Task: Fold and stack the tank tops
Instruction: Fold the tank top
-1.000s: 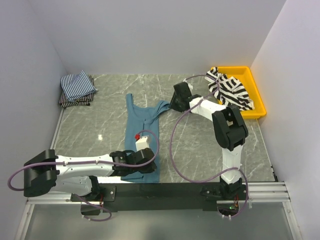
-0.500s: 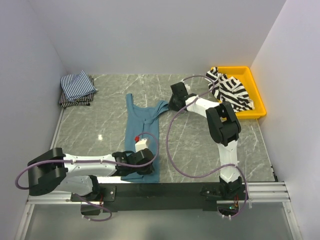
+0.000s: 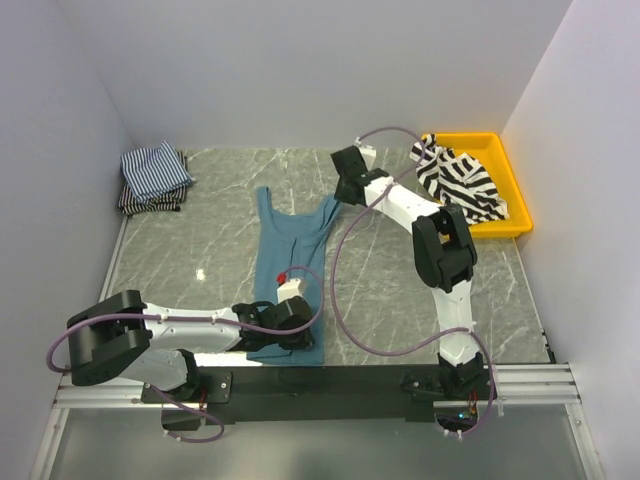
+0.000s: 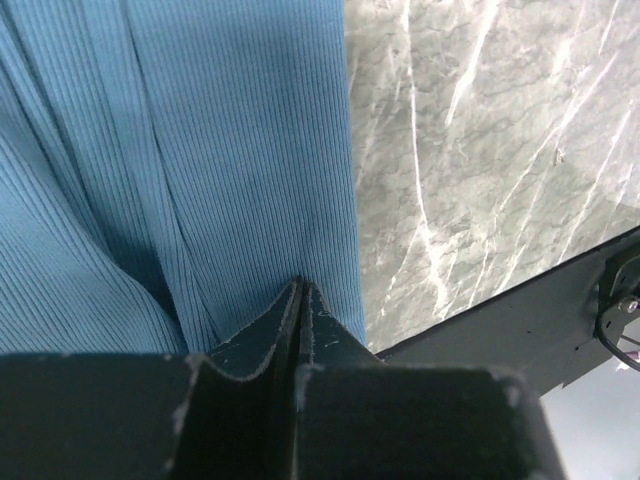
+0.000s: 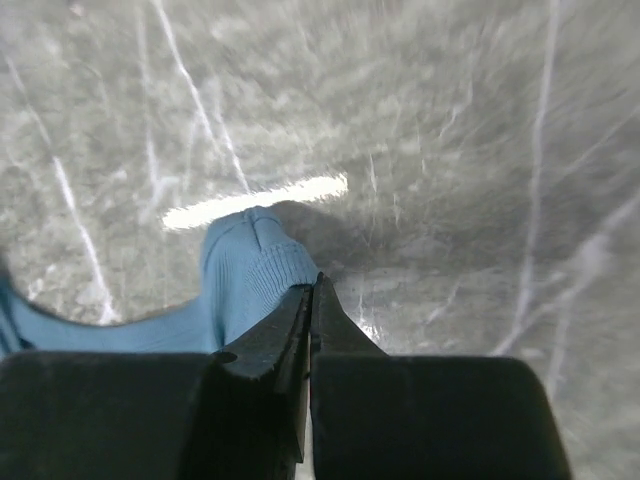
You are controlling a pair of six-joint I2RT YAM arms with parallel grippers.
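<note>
The left gripper (image 4: 302, 288) pinches tight the bottom edge of the blue tank top (image 3: 290, 245), and the right gripper (image 5: 311, 290) pinches its strap tight. Next, I think, they must stretch it flat for folding.

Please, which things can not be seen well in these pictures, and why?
Top view: the near end of the teal tank top, partly covered by the left gripper.
Top view: the number of folded striped tops in the pile; too small.
Right wrist view: the marble table, blurred.
</note>
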